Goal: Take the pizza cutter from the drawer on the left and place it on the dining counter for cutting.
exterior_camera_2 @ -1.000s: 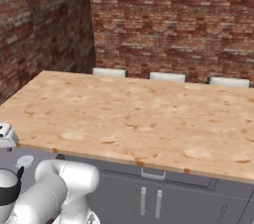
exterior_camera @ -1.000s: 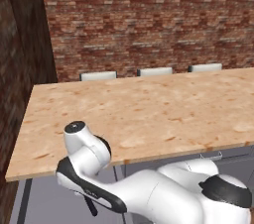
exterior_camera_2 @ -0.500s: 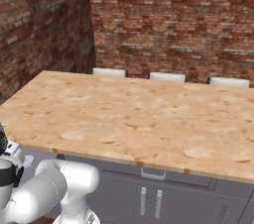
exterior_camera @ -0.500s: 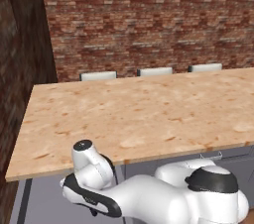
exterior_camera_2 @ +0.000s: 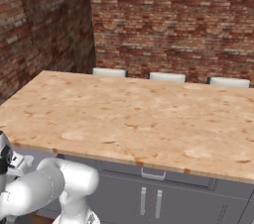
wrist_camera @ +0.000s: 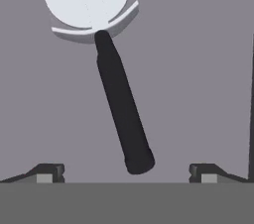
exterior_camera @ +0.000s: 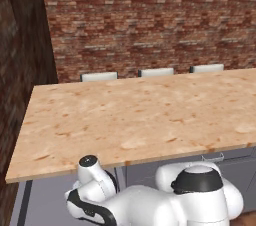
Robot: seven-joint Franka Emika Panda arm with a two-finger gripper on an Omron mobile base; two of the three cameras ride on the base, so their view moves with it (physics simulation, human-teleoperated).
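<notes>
The pizza cutter [wrist_camera: 116,77] lies flat on the plain grey floor of the drawer [wrist_camera: 198,69], straight ahead of the claw [wrist_camera: 126,173] in the hand view. Nothing else can be seen on that grey floor. The claw is spread wide, its two dark fingertips [wrist_camera: 47,172] standing apart on either side of the handle's near end, with a gap to each and no touch. The handle is slim, black and rounded at its end, slanting away from the claw toward the pale silvery wheel, which sits farthest from it beside a light curved guard. The wheel's top edge is cut off by the frame. A thin dark line at the right edge may be the drawer's wall; this is hard to tell. From the base views, the dining counter [exterior_camera: 135,115] spreads as a light-tan wood-look slab above grey cabinets [exterior_camera_2: 163,198], and the arm bends low beneath its front edge.
</notes>
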